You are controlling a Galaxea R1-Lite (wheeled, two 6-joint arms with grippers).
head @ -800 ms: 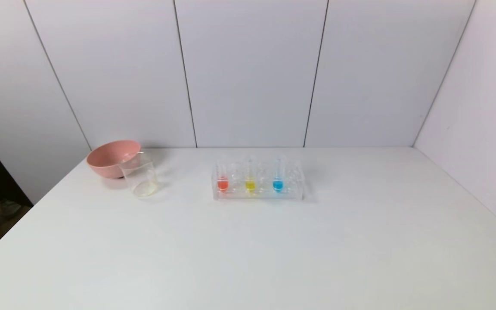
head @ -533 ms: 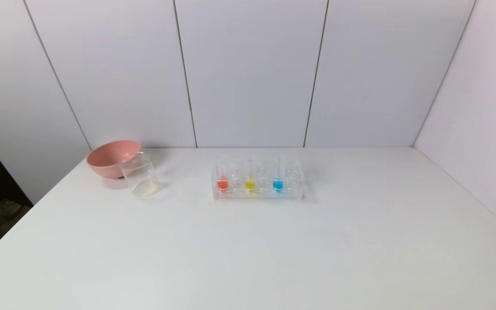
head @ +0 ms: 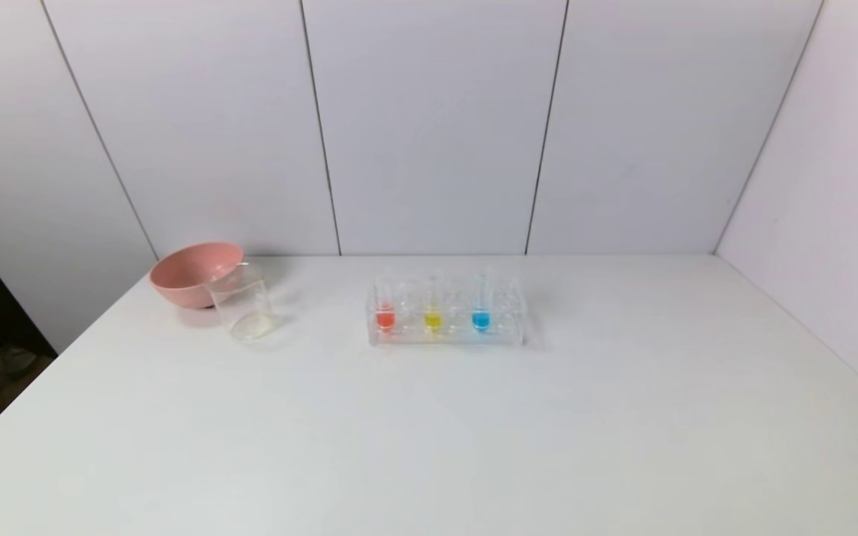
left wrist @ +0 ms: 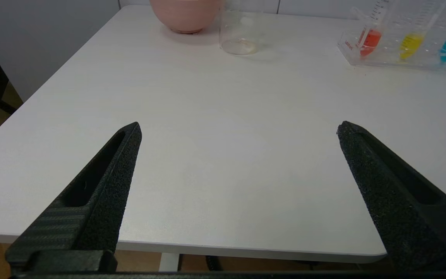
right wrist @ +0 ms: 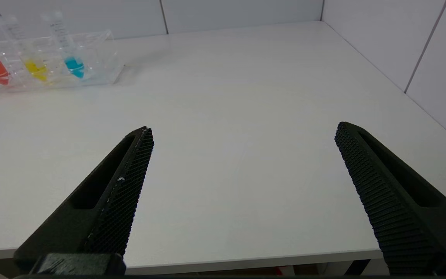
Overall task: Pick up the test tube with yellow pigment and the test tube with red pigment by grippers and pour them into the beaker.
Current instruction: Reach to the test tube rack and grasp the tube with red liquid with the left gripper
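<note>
left gripper (left wrist: 238,130) spread wide, empty, at near table edge | right gripper (right wrist: 242,130) likewise wide, empty | step: nothing grasped yet | test tube with red pigment (head: 385,311) and test tube with yellow pigment (head: 433,311) upright in rack (head: 503,331) | beaker (head: 243,304) well left, before pink bowl (head: 189,272) | next: reach for tubes

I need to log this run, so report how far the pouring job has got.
Nothing is done yet. The test tube with yellow pigment and the test tube with red pigment stand in the rack beside the blue tube, and the beaker holds no colour. Nothing is in hand: the left pincer and right pincer hang open at the table's near edge. Both pickups and pours remain.
</note>
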